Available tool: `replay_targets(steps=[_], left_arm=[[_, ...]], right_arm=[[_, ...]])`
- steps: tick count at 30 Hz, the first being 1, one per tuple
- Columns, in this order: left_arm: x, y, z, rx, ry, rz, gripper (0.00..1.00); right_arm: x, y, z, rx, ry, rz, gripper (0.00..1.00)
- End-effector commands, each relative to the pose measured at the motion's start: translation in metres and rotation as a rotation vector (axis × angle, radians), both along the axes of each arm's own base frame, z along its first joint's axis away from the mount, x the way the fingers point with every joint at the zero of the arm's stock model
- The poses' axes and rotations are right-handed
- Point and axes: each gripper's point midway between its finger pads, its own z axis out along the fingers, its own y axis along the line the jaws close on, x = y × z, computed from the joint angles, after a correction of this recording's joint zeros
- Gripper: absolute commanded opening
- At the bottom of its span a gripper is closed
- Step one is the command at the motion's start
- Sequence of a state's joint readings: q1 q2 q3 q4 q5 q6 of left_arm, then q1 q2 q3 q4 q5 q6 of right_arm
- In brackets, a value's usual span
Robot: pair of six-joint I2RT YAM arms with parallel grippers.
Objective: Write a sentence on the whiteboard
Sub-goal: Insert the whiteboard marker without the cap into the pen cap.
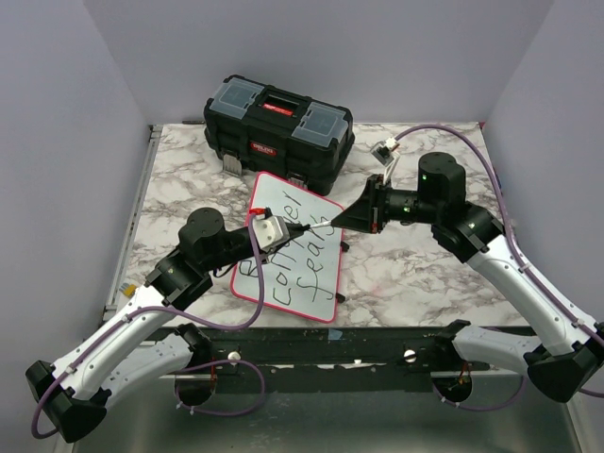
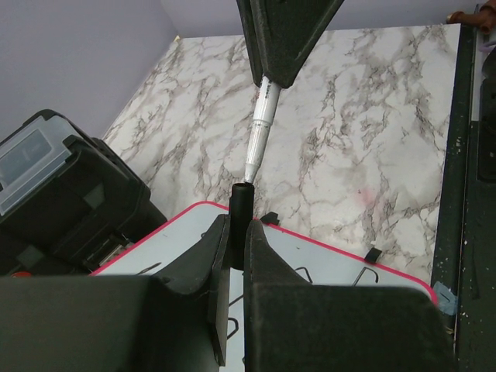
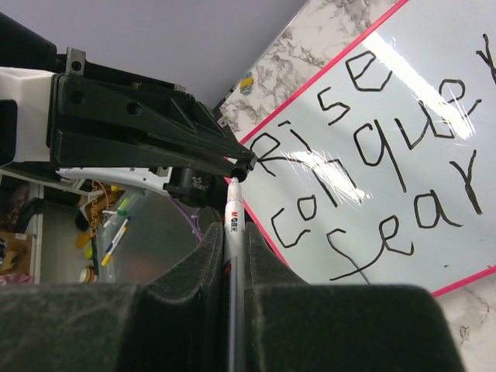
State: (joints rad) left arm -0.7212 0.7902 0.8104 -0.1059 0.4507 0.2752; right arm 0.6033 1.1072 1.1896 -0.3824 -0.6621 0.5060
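Note:
The whiteboard (image 1: 272, 195) lies tilted at the table's middle, with a pink-red rim. The sentence (image 1: 300, 260) on it reads "Rise conquer fear" in three black lines, clearest in the right wrist view (image 3: 385, 151). My left gripper (image 1: 298, 229) hovers over the board, shut on a black marker cap (image 2: 242, 200). My right gripper (image 1: 340, 220) is shut on the white marker pen (image 3: 233, 221). The pen's tip (image 2: 249, 172) sits right at the cap's mouth, pen and cap in one line. The board also shows in the left wrist view (image 2: 325, 260).
A black toolbox (image 1: 278, 127) with red labels stands just behind the board, also in the left wrist view (image 2: 54, 194). A small camera on a purple cable (image 1: 385, 148) sits over my right gripper. Small black clips (image 1: 346, 247) sit at the board's right edge.

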Motion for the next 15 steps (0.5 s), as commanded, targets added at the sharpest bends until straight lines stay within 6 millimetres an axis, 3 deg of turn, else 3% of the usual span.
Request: replay_targets(steps=[1,15], left_arm=[[-0.0047,-0.0023,0.0033,-0.018,-0.005,-0.032,0.00],[-0.0069,-0.0036,0.0022,-0.015,0.000,-0.048,0.00]], right_arm=[[0.0019,0.0050,-0.0012,0.007,-0.005,0.002,0.01],[0.0028,0.0092,-0.0105,-0.025,0.002,0.004,0.01]])
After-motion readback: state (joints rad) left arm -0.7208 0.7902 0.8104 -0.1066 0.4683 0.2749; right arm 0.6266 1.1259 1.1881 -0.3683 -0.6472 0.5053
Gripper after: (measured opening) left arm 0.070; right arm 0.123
